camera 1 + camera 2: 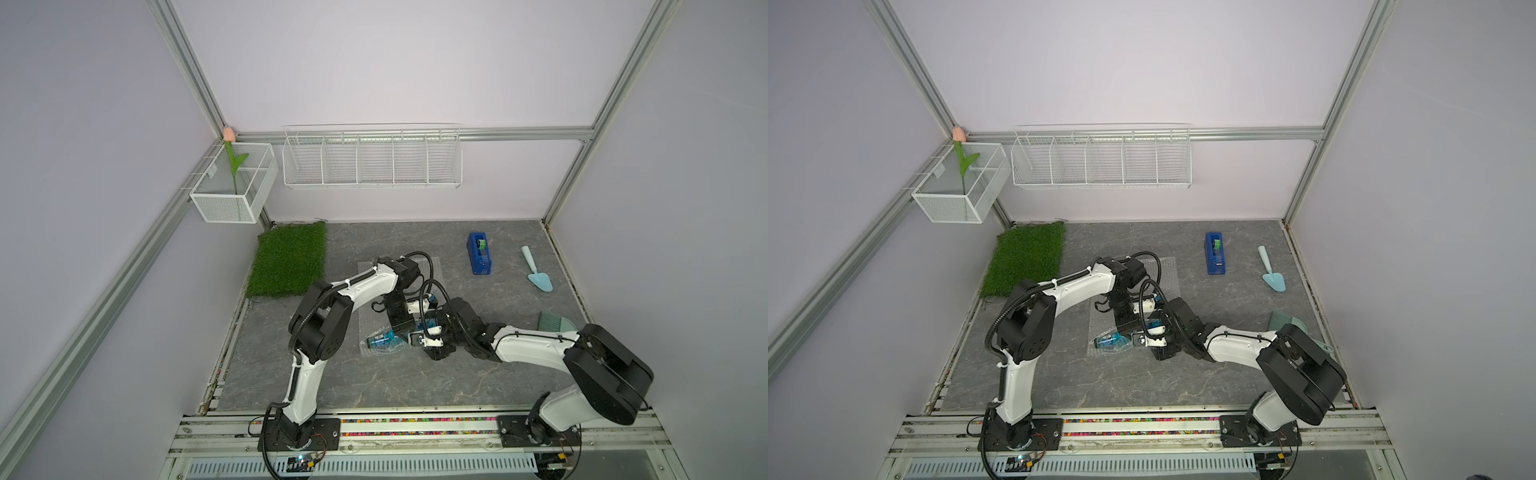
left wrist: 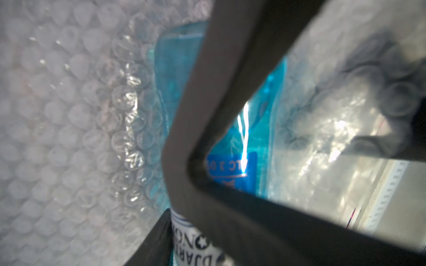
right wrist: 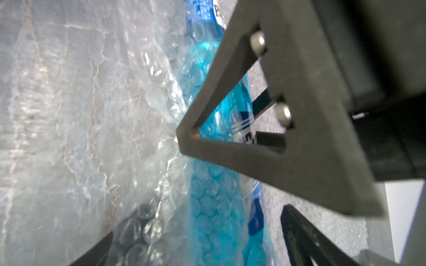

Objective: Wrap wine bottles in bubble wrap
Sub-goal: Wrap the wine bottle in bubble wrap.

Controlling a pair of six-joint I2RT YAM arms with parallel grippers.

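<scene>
left pincer point(image 1: 402, 328) half-closed, clamped on the labelled body of the wine bottle point(image 1: 380, 341), right pincer point(image 1: 415, 340) spread wide, one fingertip point(image 3: 182, 140) touching the bubble wrap point(image 2: 57, 138) over the bottle

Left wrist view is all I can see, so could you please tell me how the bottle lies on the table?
Observer: The bottle lies on its side at the near end of the bubble wrap, with its cap toward the robot's left.
Operator: Thank you. Where is the other arm?
Observer: The right end effector is at the bottle too. Its jaws are wide, with one finger against wrap folded over the blue body.
Operator: Is there any tape around?
Observer: A blue tape dispenser stands on the table farther back on the right, apart from the sheet.
</scene>
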